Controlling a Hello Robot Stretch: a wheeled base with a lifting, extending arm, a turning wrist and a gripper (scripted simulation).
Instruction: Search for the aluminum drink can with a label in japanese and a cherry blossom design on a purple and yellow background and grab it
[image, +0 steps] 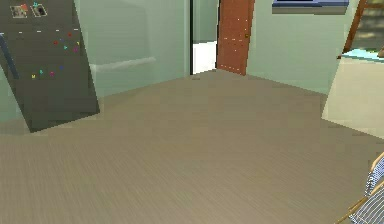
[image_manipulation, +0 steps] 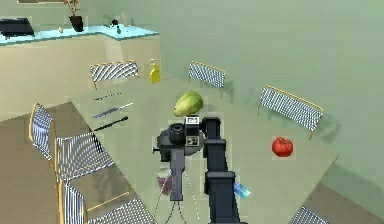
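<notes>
My claw hangs above the glass-topped table, near its middle. I cannot tell whether its fingers are apart or together, nor whether it holds anything. A small pinkish cylinder stands on the table close by the claw, just beside my arm. By its shape it may be the can, but the label is too small to make out, so that is only my guess.

The main danger, as I judge it, is a careless sideways move tipping that cylinder, which could then roll toward the table edge. A green-yellow fruit lies just beyond the claw, and reaching farther could shove it. I might also grab the wrong thing, having no clear sight of the label.

The red tomato and the cutlery lie well apart from the claw. Striped chairs ring the table closely, and one chair sits at the forward view's lower right, so turning the base is tight. Ahead, open floor runs to the fridge and the brown door.
</notes>
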